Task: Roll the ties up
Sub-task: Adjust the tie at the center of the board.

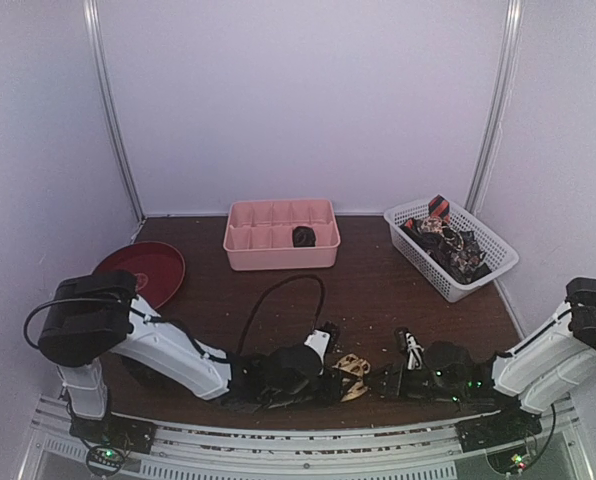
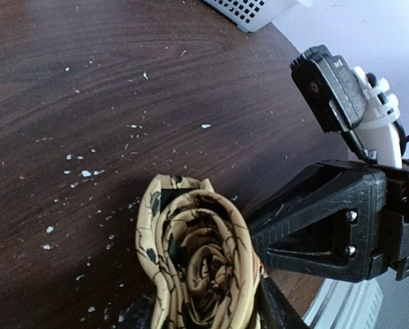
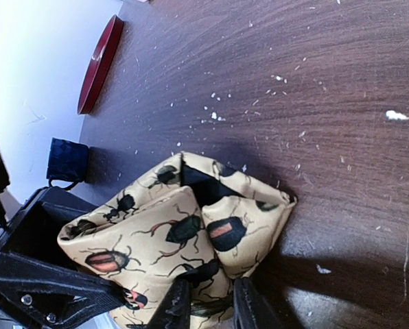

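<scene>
Overhead view of a dark wood table [image 1: 378,290] w/ two robot arms reaching in from the near edge. Their tools meet at front centre. Btwn them sits the tan tie [image 1: 351,376], wound into a loose roll on the tabletop, w/ a beetle print in black & red-orange on the fabric.

The left gripper [image 2: 206,317] is partway closed around the roll. A dark finger shows on either side of it at the bottom of the left wrist view, both touching the fabric. The right gripper [image 3: 208,307] comes in from the opposite side, jaws narrow, pinching an outer fold of the same tie btwn its two fingers [image 3: 179,305]. The roll's outer layers gape a bit, w/ a dark gap showing in the right wrist view. White flecks are scattered over the tabletop.

Back centre: pink tray [image 1: 278,258] w/ dividers, one dark rolled tie [image 1: 303,237] in a compartment on its right half. Back right: white basket [image 1: 478,275], set askew, holding loose ties [image 1: 448,243], dark & red-patterned. Far left: red plate [image 1: 138,272], well apart from the rest.
</scene>
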You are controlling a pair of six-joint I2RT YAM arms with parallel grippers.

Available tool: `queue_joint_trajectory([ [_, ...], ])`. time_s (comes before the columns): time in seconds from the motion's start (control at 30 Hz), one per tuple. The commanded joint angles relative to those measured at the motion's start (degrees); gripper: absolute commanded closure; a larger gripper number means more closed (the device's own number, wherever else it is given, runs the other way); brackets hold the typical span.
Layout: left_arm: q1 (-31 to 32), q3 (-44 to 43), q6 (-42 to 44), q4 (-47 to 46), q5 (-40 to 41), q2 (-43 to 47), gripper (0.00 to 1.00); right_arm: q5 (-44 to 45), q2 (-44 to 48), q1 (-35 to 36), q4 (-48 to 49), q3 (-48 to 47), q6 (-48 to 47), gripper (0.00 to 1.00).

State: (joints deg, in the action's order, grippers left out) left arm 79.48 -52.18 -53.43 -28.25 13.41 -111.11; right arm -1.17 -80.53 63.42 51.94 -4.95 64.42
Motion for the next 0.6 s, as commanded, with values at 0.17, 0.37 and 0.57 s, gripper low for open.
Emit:
queue_joint_trajectory([
  [0.17,6.75,-3.09,12.76,4.26,14.75,-1.34,0.59,9.11,9.63,0.49,-17.45,0.0,-4.4,0.75],
  [0.37,10.82,-7.32,19.59,4.62,22.77,-4.84,0.58,10.51,15.54,1.7,-23.38,0.65,-2.21,0.76],
  [0.57,11.52,-8.85,19.97,4.62,23.59,-7.15,0.56,12.14,13.83,5.56,-24.65,1.05,1.64,0.83],
])
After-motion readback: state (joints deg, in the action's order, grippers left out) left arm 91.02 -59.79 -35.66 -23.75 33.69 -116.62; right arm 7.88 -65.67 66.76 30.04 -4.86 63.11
